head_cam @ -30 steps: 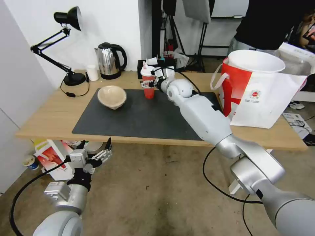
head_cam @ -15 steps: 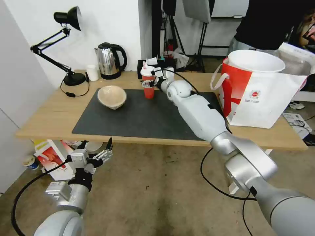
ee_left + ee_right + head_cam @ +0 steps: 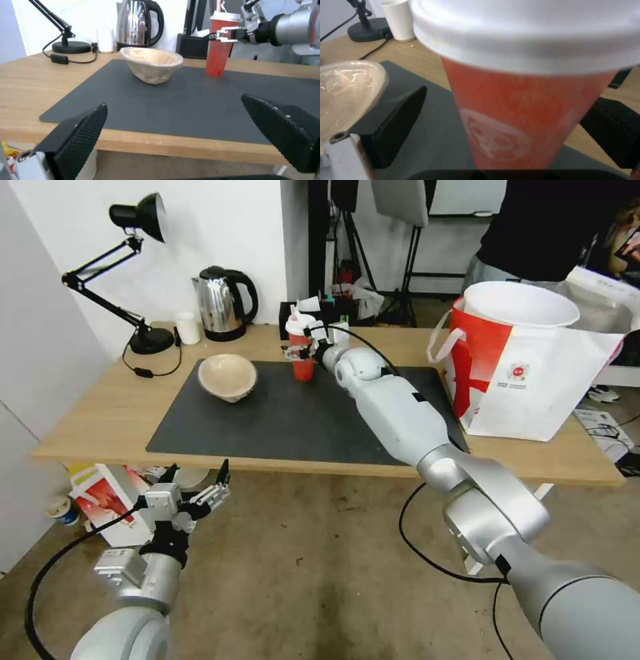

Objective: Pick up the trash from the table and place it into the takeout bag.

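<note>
Right end effector (image 3: 298,352) reaching across the counter (image 3: 100,420), jaws spread either side of the red drink cup (image 3: 302,355) just under its white lid, pads (image 3: 395,125) not yet pressed against the wall. Cup upright at the far edge of the dark-grey mat (image 3: 280,420), the beige pulp bowl (image 3: 227,377) well apart on the robot's left. Takeout bag (image 3: 533,380) at the counter's right end, with the large white plastic bowl (image 3: 520,307) sitting in its mouth.

Likely trouble: a tall, light cup on a narrow base, easily tipped by one pad touching first or by a further forward nudge. Too hard a squeeze near the lid could pop it or buckle the wall. With the white bowl filling the bag's mouth, little room looks left for the cup.

Against the earlier frames: right arm stretched a little farther over the mat, elbow lower, cup in the same place. Left end effector (image 3: 193,493) likewise open and unmoved, low in front of the counter.
</note>
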{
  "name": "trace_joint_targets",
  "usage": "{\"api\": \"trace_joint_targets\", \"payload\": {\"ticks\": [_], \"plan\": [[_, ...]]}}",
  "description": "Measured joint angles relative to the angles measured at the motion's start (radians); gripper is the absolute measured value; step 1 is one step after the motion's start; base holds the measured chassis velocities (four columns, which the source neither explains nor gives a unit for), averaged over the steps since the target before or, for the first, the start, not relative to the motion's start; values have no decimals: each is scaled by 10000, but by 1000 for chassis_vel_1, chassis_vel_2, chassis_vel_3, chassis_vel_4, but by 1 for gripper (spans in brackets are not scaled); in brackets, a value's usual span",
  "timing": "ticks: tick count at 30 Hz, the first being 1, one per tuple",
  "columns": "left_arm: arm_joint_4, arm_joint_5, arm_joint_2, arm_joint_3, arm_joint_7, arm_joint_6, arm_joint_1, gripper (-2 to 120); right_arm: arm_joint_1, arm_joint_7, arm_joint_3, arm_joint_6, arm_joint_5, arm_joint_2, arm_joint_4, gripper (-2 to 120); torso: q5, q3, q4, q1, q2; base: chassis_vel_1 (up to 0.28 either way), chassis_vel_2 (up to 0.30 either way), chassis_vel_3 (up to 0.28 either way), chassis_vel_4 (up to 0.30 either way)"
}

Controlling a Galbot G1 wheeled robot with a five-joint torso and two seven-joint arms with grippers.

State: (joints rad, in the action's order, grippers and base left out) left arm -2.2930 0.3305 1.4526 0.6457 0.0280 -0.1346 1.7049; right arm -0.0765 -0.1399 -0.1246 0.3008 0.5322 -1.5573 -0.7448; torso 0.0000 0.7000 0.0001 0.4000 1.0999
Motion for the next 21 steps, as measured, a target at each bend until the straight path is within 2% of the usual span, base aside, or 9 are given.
{"api": "trace_joint_targets", "payload": {"ticks": [10, 12, 13, 17, 19, 21], "plan": [[37, 28, -36, -15, 2, 31, -28, 100, 0, -161, 29, -203, -54, 5, 131, 97, -1, 0, -1, 0, 1, 0, 0, 0, 0], [38, 29, -37, -31, 2, 38, -34, 100, -4, -172, 29, -256, -55, 22, 130, 91, 0, 0, 0, 0, 0, 0, 0, 0, 0], [37, 30, -37, -50, 2, 40, -40, 100, -31, -177, 24, -302, -55, 59, 93, 83, 0, 0, -1, -1, 0, 0, 0, 0, 0], [41, 26, -32, -67, 3, 42, -41, 100, -84, -174, 5, -339, -49, 150, -24, 73, 0, 0, -1, 0, 0, 0, 0, 0, 0], [69, 18, -22, -80, 3, 44, -47, 100, -94, -170, 0, -342, -23, 246, -111, 61, 1, 0, -1, -1, 0, 0, 0, 0, 0], [77, 13, -13, -90, 2, 45, -52, 100, -98, -169, -1, -343, -15, 274, -137, 58, 0, 0, -1, 0, 1, 0, 0, 0, 0]]}}
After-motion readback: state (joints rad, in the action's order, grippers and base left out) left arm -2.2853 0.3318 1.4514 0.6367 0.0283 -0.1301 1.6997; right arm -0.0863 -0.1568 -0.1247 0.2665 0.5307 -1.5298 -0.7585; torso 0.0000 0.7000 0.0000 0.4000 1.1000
